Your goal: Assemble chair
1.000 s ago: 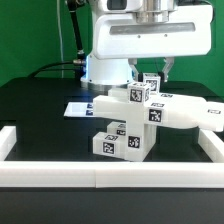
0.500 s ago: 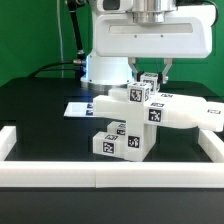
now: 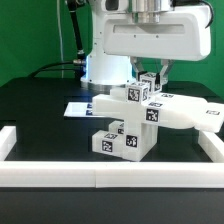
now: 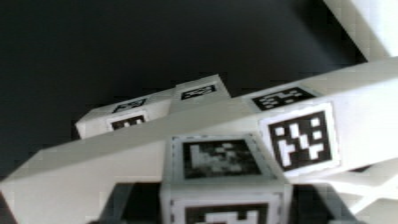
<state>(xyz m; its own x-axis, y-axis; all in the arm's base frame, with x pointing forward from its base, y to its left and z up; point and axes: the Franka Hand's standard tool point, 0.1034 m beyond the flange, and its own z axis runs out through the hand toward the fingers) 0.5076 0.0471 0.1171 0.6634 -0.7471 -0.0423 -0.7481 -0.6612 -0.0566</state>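
The partly built chair [image 3: 130,125] stands mid-table: a long white slab [image 3: 180,113] lies across a stack of tagged white blocks [image 3: 122,142]. A tagged block [image 3: 137,95] sits on top of the slab. My gripper [image 3: 150,80] hangs just above the slab, shut on a small tagged white block [image 3: 150,83]. In the wrist view that block [image 4: 222,190] fills the gap between the dark fingers [image 4: 139,200], with the slab [image 4: 196,135] right beneath it and further tagged blocks [image 4: 160,108] beyond.
The marker board [image 3: 78,108] lies flat on the black table on the exterior view's left, behind the chair. A long white border rail [image 3: 100,178] runs along the front, with raised ends at both sides. The robot's white base [image 3: 105,65] stands behind.
The arm's wrist has turned in place. The small block stays gripped and the chair parts have turned slightly with the gripper.
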